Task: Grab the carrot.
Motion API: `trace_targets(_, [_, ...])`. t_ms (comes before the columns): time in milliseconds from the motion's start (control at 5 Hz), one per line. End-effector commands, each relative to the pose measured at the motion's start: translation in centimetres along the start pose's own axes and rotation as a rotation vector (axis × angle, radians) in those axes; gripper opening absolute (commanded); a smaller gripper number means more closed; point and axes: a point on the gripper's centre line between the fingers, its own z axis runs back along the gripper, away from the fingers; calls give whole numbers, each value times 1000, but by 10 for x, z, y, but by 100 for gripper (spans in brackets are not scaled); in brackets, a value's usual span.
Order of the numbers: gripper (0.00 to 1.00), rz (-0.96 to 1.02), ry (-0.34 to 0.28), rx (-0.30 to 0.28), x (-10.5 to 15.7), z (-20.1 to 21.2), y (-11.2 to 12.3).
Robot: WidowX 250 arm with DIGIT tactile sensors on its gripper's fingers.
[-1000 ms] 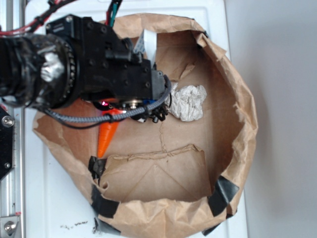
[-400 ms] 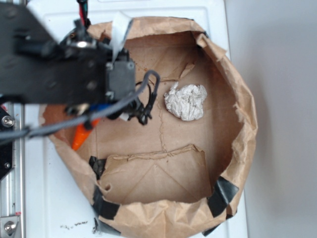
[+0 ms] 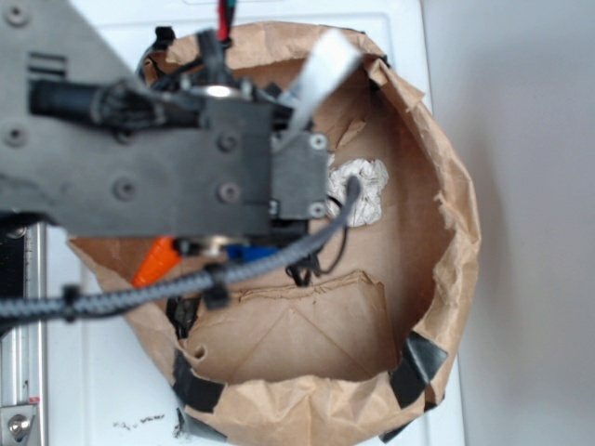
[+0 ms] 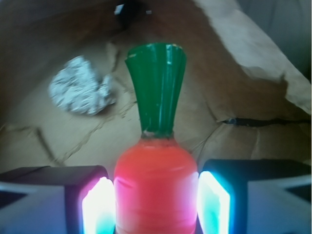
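Carrot (image 4: 155, 195) clamped in the gripper (image 4: 156, 202), above the brown paper bag (image 3: 446, 279).

Exterior view: large, blurred black arm across the upper left, hiding part of the bag's floor. Only an orange end of the carrot (image 3: 154, 261) visible, poking out from under the arm at the bag's left wall. Crumpled silver foil ball (image 3: 363, 190) partly visible right of the arm, on the bag's floor. Bag resting on a white surface (image 3: 102, 372). Gripper itself hidden here.

Wrist view: orange body wedged between two glowing pads (image 4: 100, 207), one on each side, both pressed against it. Green ribbed top (image 4: 157, 87) pointing up and away from the camera. Foil ball (image 4: 80, 92) to the upper left on the bag's floor, well apart from the carrot.
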Motion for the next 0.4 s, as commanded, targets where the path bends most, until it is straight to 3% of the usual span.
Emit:
trace_targets(0, [0, -185, 34, -81, -10, 40, -8])
trace_targets(200, [0, -119, 43, -138, -9, 45, -11])
